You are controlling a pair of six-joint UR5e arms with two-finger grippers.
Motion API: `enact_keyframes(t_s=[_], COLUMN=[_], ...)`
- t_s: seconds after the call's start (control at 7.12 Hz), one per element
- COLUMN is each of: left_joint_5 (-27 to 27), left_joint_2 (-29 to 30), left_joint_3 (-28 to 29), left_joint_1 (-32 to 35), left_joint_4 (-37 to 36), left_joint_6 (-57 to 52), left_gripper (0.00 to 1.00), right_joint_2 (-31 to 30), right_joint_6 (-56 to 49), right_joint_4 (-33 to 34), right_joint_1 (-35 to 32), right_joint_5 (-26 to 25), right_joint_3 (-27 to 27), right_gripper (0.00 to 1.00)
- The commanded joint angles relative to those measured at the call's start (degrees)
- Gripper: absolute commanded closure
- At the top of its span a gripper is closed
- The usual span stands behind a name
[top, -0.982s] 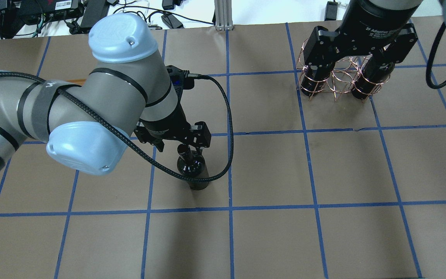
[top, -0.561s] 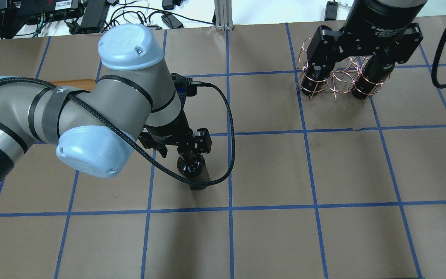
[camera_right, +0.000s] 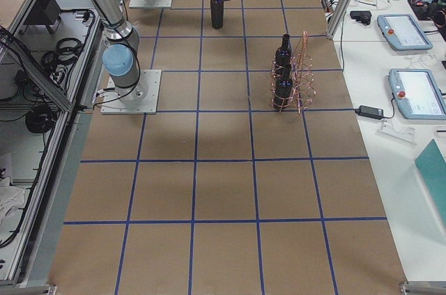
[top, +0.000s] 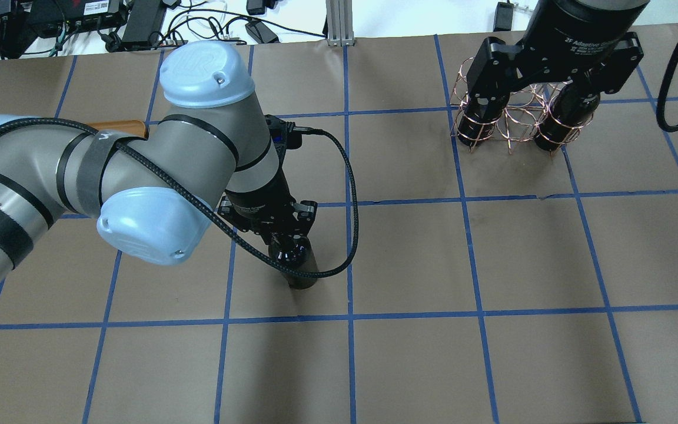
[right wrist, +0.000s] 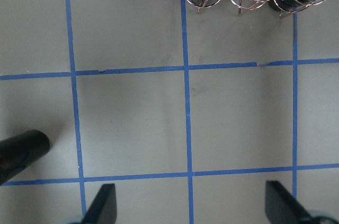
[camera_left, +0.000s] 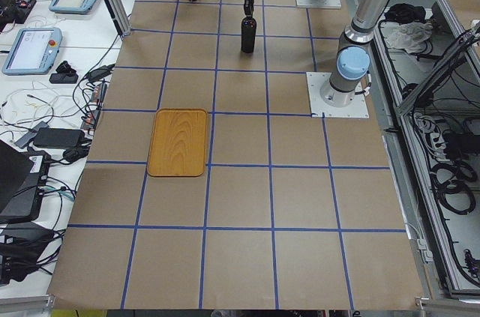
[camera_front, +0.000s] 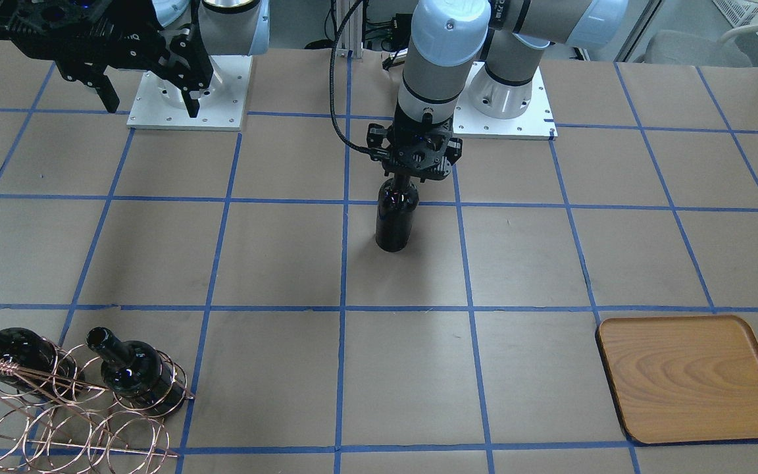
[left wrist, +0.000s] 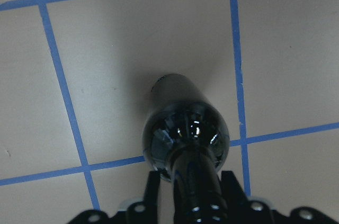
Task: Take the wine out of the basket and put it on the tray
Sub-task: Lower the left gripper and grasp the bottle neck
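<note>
A near-black wine bottle (camera_front: 394, 220) stands upright on the table's middle; it also shows in the overhead view (top: 299, 264) and the left wrist view (left wrist: 185, 134). My left gripper (camera_front: 412, 172) (top: 283, 231) is over it, with its fingers (left wrist: 229, 189) closed in on the neck. The copper wire basket (camera_front: 56, 421) (top: 515, 126) holds two more bottles (camera_front: 132, 375) (camera_front: 4, 352). My right gripper (camera_front: 149, 99) (top: 527, 109) (right wrist: 188, 208) hangs open and empty, high above the table. The wooden tray (camera_front: 691, 378) (camera_left: 178, 142) lies empty, far off on my left.
The table is brown paper with a blue tape grid (camera_front: 343, 308). A black cable (top: 348, 194) loops from my left wrist beside the bottle. Cables, power bricks and a metal post (top: 339, 23) lie past the table's far edge.
My left arm has come down, the fingers narrowing onto the bottle's neck. The bottle has stayed in place. The right gripper has drifted slightly.
</note>
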State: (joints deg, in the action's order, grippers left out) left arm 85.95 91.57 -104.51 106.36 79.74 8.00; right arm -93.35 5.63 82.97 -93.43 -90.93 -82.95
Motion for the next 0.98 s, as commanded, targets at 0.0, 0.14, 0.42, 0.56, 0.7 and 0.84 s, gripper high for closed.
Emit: enact_keyframes(t_s=[0.0, 0.14, 0.42, 0.56, 0.7, 0.84], left_joint_5=[0.0, 0.09, 1.32, 2.8, 2.81, 2.64], left_joint_2=[0.02, -0.07, -0.07, 0.8, 2.2, 4.04], left_joint_3=[0.7, 0.8, 5.07, 9.28, 12.8, 16.32], left_joint_1=[-0.1, -0.1, -2.46, -5.52, -10.33, -15.52], left_joint_4=[-0.11, -0.11, 0.5, 1.9, 2.61, 6.01], left_joint_6=[-0.01, 0.0, -1.84, -5.07, -8.15, -15.66], left_gripper=[1.0, 1.0, 1.0, 1.0, 1.0, 1.0], right_joint_2=[-0.16, -0.16, -0.16, -0.16, -0.16, -0.16], right_joint_6=[0.0, -0.09, -0.09, -0.09, -0.09, -0.09], right_joint_4=[0.0, 0.0, 0.0, 0.0, 0.0, 0.0], right_joint_1=[0.0, 0.0, 0.0, 0.0, 0.0, 0.0], right_joint_5=[-0.04, -0.04, -0.04, -0.04, -0.04, 0.05], right_joint_3=[-0.37, -0.46, -0.46, -0.46, -0.46, -0.46], right_gripper=[0.0, 0.0, 0.0, 0.0, 0.0, 0.0])
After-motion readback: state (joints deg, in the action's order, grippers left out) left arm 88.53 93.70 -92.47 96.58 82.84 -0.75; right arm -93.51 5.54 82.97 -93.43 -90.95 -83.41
